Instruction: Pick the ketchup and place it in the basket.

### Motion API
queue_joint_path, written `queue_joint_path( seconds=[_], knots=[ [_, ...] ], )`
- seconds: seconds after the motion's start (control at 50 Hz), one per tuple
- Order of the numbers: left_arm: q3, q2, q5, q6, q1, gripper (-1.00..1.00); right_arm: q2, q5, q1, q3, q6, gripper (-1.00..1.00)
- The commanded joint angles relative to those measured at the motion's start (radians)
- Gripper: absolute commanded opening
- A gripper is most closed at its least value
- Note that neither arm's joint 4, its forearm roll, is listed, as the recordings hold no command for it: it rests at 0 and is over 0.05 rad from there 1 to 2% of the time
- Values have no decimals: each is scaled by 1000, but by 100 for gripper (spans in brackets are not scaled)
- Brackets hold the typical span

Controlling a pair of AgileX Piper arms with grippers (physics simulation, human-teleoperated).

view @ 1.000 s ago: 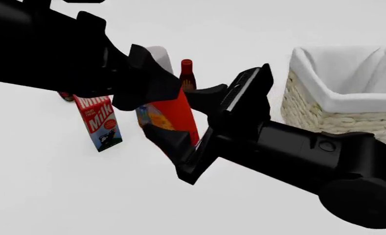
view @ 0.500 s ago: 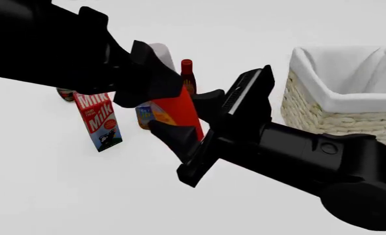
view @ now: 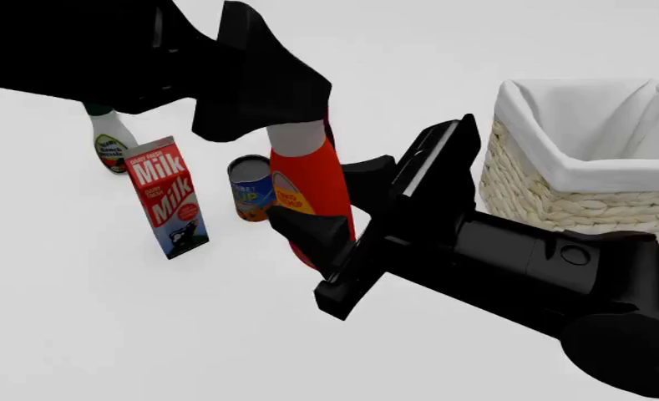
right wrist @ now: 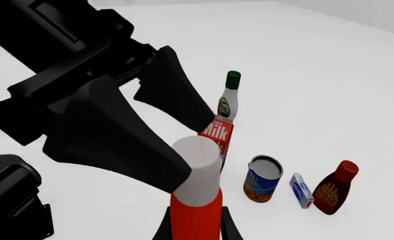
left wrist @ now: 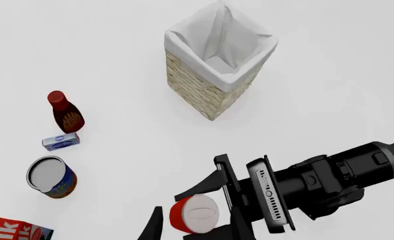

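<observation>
the right hand is clamped around the lower body of the bright red-orange plastic ketchup bottle with its white cap, held upright, well above the white surface. from it, the large straw-coloured wicker basket with white cloth lining lies toward the surface's right edge, near. the left hand hovers over the cap, fingers apart.

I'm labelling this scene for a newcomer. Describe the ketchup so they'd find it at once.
Start at the wicker basket on the right of the front view and look left, past the right claw. The ketchup stands between its fingers, beside a can and milk carton. It alone is bright red-orange with a white cap.
</observation>
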Motion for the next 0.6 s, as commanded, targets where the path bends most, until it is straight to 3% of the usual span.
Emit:
queue_joint_path(
  seconds=[0.02,0.26,0.48,0.6],
  knots=[
    [-37,-8,-23,23,14,100,-23,0,4,19,19,-100],
    [-74,-54,-28,21,32,100,-44,2,-7,33,27,-100],
    [-60,-143,-38,36,143,100,-86,40,-62,13,41,-100],
    [-7,-209,-67,27,207,100,-131,73,-100,2,52,-100]
  ],
)
